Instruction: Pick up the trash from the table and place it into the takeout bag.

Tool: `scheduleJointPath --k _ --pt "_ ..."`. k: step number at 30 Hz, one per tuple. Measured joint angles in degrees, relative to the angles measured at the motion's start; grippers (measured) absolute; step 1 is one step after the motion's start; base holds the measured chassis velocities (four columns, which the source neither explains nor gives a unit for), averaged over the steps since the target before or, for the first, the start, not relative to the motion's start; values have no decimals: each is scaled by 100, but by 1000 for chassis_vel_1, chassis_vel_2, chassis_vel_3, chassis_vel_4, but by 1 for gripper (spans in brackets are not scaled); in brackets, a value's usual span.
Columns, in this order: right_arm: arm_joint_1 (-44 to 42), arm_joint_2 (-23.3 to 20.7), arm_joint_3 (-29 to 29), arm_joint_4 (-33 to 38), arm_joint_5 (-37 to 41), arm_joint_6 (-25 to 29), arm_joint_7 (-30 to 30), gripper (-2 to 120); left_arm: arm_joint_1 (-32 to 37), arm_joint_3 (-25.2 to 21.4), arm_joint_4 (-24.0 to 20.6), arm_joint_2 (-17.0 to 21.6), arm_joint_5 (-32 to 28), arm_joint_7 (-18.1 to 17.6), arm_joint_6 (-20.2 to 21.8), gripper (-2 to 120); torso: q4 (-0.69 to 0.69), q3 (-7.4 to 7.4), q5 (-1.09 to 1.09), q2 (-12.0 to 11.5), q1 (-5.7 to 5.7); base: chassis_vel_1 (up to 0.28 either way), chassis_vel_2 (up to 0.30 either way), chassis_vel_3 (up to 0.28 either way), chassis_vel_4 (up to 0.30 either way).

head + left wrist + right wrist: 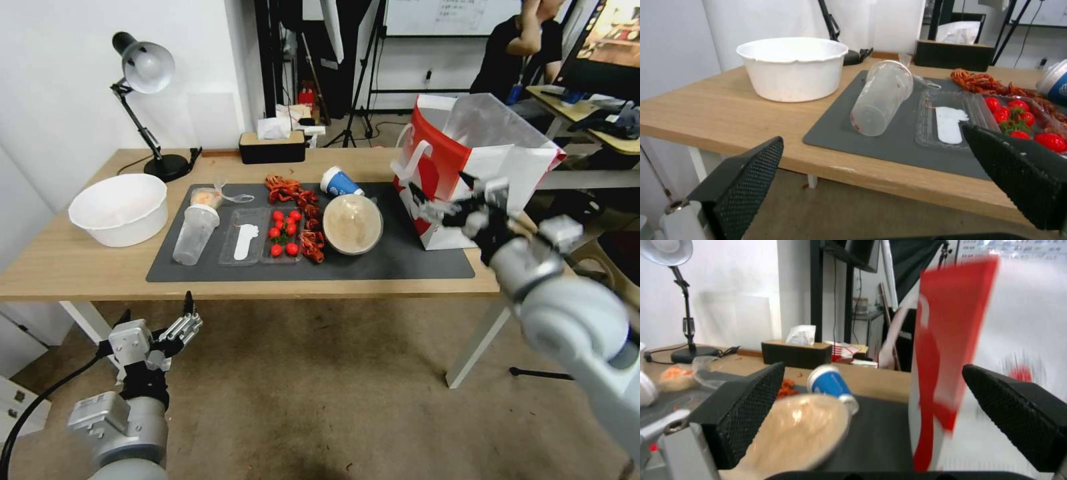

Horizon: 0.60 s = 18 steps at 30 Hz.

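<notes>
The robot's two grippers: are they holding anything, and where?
Nothing. The left gripper is held open in front of the table edge. The right gripper is open beside the takeout bag, gripping nothing.

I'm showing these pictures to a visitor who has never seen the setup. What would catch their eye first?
Likely the takeout bag, white with a red side panel, standing open at the right end of the dark mat, with the open right gripper in front of it. Next, the mat's litter: red cherry tomatoes in a clear tray, a round beige lidded bowl and a toppled clear plastic cup. The open left gripper is held in front of the table's front edge.
</notes>
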Motion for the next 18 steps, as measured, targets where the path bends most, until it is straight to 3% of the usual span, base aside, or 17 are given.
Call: scheduleJointPath --k 2,6,11,18 --pt "-545 343 42 -127 -319 451 -105 100 2 -13 9 13 -12 4 -9 100 0 0 -2 0 0 0 0 0 0" --pt "-1015 818 43 -287 -699 736 -200 100 9 -8 16 38 -126 18 44 100 1 0 -2 0 0 0 0 0 0" --pt "-1336 1159 -41 -355 -850 739 -235 100 3 36 62 45 -73 30 22 100 1 0 -3 0 0 0 0 0 0" --pt "-1342 1226 -96 -366 -878 596 -236 100 -4 30 73 59 -66 29 4 100 2 0 -2 0 0 0 0 0 0"
